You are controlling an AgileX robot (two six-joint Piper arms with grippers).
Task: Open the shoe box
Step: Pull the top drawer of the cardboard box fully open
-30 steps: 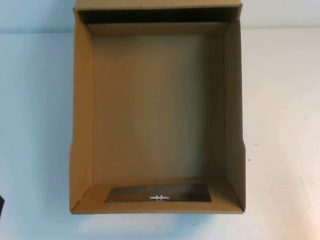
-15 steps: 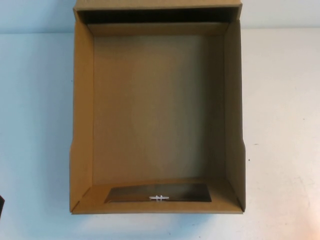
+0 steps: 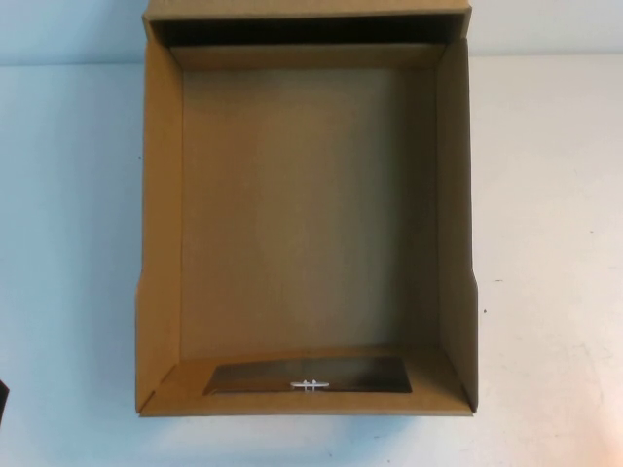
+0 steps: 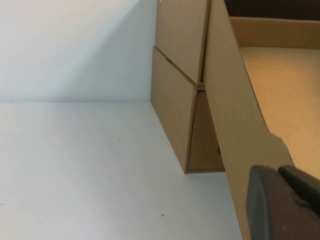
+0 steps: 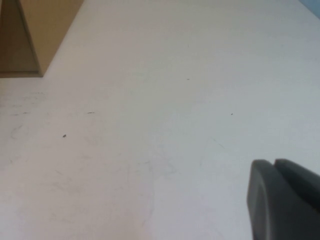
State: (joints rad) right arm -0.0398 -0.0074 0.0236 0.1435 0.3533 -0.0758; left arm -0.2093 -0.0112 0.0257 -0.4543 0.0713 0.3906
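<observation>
Two grippers are shown only by their wrist views. The right gripper [image 5: 274, 162], closed on nothing, is held over bare table [image 5: 150, 125], well right of the shoe box [image 3: 161, 195]. The left gripper [image 4: 277, 169], likewise closed and empty, is placed just beside the box's left wall. In the high view the box is seen opened mid-table, with its lid [image 3: 307, 10] raised at the far edge.

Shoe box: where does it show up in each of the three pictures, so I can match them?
High view: the shoe box fills the middle, open, its inside showing; no hand recognisable there.
Left wrist view: its outer side wall stands close beside the left hand.
Right wrist view: just one corner at the picture's edge, across the white table from the shut right hand.
Shared landmark: that white table.
</observation>
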